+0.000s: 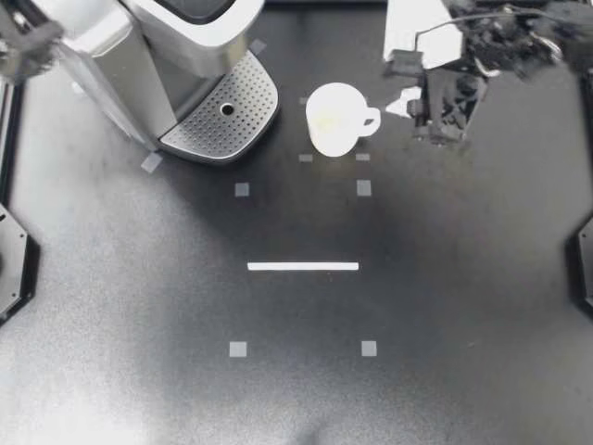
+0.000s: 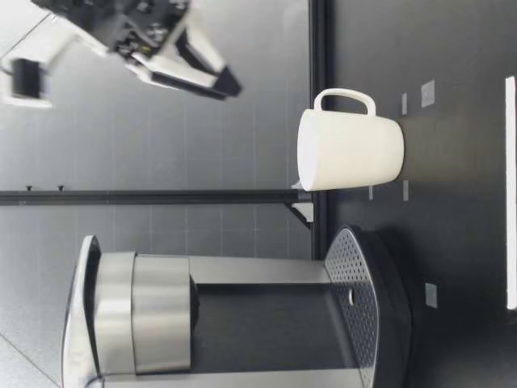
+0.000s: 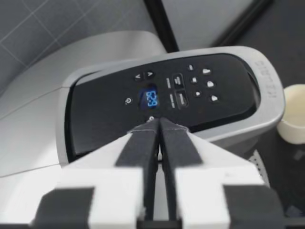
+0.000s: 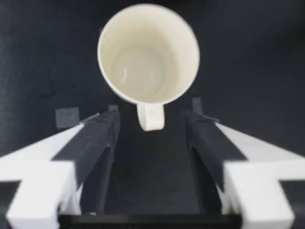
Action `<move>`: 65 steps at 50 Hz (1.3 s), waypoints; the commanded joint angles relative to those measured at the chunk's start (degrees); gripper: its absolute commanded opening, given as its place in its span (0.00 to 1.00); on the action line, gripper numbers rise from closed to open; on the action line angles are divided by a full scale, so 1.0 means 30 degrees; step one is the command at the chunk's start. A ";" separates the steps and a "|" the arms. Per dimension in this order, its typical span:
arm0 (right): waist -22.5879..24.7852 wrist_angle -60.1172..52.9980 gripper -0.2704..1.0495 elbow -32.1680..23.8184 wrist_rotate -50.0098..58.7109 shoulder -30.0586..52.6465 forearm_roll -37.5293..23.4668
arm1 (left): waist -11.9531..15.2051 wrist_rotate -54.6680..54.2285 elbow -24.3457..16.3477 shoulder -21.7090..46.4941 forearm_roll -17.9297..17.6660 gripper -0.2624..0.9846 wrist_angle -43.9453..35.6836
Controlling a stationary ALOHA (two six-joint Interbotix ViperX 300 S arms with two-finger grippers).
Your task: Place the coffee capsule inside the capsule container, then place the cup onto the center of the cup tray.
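a: top view had the cup (image 1: 334, 119) upright on the counter (image 1: 139, 306), beside the cup tray (image 1: 215, 128) but apart from it, handle turned toward my right hand (image 1: 410, 88). where was the capsule?

b: in none of the views. the coffee machine (image 1: 176, 56) looked shut on top, so i judged that part done, though nothing proved it. my left hand (image 1: 35, 39) hung over the machine's button panel (image 3: 176, 90), fingers (image 3: 140, 148) clenched together on nothing.

a: and the right one?

b: released, fingers (image 4: 95, 143) wide apart. the right wrist view had the handle (image 4: 151, 117) ahead of it, lined up with the gap and touching neither finger. the low view put that hand well above the counter, higher than the cup's rim.

a: so the cup step was in hand. how would you have done it well?

b: come down first, keeping the handle centred. then close squarely on the handle or on the wall beside it, since a glazed cup likely twists in a skewed grip. lift only enough to clear the tray's lip. the brew head (image 2: 153, 311) overhung the tray, so i'd have slid in low from the open side, aimed for the small hole (image 1: 227, 109) in the middle of the grid, set the cup flat, then let go.

a: risks?

b: nudging the cup before gripping it, and clipping the machine.
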 commanded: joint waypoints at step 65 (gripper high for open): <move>-0.1904 0.0059 0.63 -0.1084 -0.5625 0.4336 0.4805 | -0.0029 0.0000 0.1289 -0.1260 -0.0029 0.30 -0.1318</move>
